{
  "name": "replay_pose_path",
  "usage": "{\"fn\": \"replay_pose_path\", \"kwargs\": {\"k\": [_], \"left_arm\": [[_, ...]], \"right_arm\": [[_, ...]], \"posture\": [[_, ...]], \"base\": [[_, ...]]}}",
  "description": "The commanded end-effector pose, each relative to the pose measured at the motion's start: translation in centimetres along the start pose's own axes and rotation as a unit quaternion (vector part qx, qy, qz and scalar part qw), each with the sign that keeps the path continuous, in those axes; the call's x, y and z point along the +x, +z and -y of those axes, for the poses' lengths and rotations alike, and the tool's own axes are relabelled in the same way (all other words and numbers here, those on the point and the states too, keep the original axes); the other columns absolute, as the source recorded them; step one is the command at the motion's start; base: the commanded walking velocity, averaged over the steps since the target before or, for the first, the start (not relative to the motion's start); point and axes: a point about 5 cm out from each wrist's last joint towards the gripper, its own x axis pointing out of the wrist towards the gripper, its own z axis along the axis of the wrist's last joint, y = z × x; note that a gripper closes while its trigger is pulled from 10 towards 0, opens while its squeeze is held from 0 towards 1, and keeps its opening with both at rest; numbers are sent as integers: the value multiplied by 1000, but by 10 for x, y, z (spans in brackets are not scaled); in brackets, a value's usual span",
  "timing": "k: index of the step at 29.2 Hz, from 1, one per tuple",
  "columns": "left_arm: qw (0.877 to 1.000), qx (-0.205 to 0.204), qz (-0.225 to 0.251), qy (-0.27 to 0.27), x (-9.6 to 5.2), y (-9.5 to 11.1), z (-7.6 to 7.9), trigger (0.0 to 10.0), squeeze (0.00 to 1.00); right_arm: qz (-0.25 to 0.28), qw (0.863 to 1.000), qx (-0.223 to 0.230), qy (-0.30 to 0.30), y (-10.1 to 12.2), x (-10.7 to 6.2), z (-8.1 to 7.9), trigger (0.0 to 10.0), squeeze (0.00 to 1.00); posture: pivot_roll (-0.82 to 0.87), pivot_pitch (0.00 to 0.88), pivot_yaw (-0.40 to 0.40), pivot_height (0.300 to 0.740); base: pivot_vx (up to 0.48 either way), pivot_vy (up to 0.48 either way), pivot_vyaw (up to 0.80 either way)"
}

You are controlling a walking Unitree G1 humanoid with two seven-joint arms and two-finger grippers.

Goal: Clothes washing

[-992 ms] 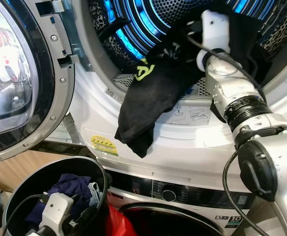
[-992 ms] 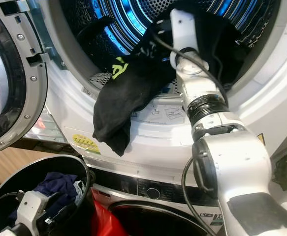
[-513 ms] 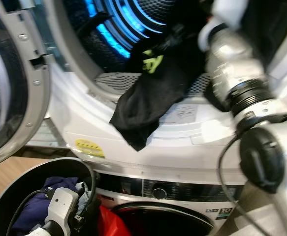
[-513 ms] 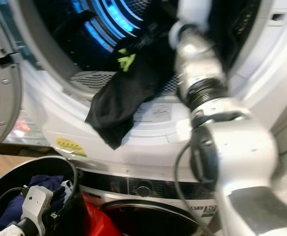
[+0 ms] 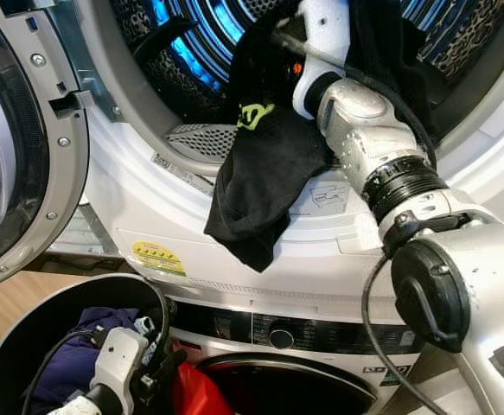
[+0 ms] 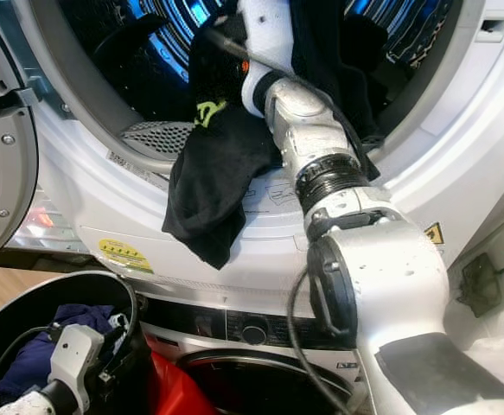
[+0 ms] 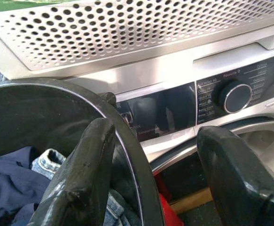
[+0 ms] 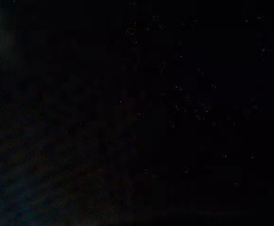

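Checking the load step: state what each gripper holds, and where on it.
Left gripper: nothing; open, straddling the black basket rim. Right gripper reaches into the drum among the black garment; whether it holds anything cannot be told.

We could not make out anything in the right wrist view, which was black. The right arm (image 5: 381,156) ran off the top of the frame among dark clothes (image 5: 390,43), hiding its gripper.

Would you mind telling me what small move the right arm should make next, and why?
Probably push deeper into the drum, drawing the black garment in: the right arm already reaches inside, yet the garment's lower end hangs out over the door sill.
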Motion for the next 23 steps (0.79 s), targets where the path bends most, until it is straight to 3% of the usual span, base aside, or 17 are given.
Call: {"fn": "replay_pose_path", "kwargs": {"k": [1, 3, 5, 8, 13, 15, 19, 21, 22, 23], "left_arm": [[1000, 4, 1, 8, -2, 2, -4, 10000, 0], [1000, 3, 2, 7, -1, 2, -4, 10000, 0], [1000, 4, 2, 5, -1, 2, -4, 10000, 0], [1000, 4, 0, 1, -1, 1, -3, 10000, 0], [1000, 4, -1, 1, -1, 1, -4, 10000, 0], [1000, 4, -4, -1, -2, 1, -4, 10000, 0], [1000, 2, -5, -3, -2, 0, -4, 10000, 0], [1000, 2, -5, -4, -1, 0, -3, 10000, 0], [1000, 2, -6, -5, -1, 0, -3, 10000, 0], [1000, 2, -7, -7, -1, 0, -3, 10000, 0]], "right_arm": [[31, 998, 18, -60, 18, 0, 19, 10000, 0], [32, 995, 14, -98, 16, -3, 33, 10000, 0], [38, 993, 57, -98, 16, -3, 38, 10000, 0], [49, 991, 104, -67, 19, -3, 37, 10000, 0], [35, 993, 115, 0, 13, -2, 25, 10000, 0], [28, 988, 148, 12, 10, -2, 24, 10000, 0], [18, 988, 149, 24, 2, -4, 28, 10000, 0], [16, 991, 127, 29, -1, -5, 30, 10000, 0], [14, 993, 110, 25, -2, -5, 31, 10000, 298], [12, 995, 94, 21, -4, -6, 34, 10000, 894]], "posture": [[162, 0, 79, 740], [158, 0, 80, 740], [150, 0, 85, 740], [144, 0, 89, 740], [126, 0, 93, 740], [119, 0, 95, 740], [96, 0, 101, 740], [88, 0, 103, 740], [88, 0, 103, 740], [88, 0, 103, 740]], "base": [[0, 0, 0], [0, 0, 0], [0, 0, 0], [0, 0, 0], [0, 0, 0], [0, 0, 0], [0, 0, 0], [0, 0, 0], [0, 0, 0], [0, 0, 0]]}}
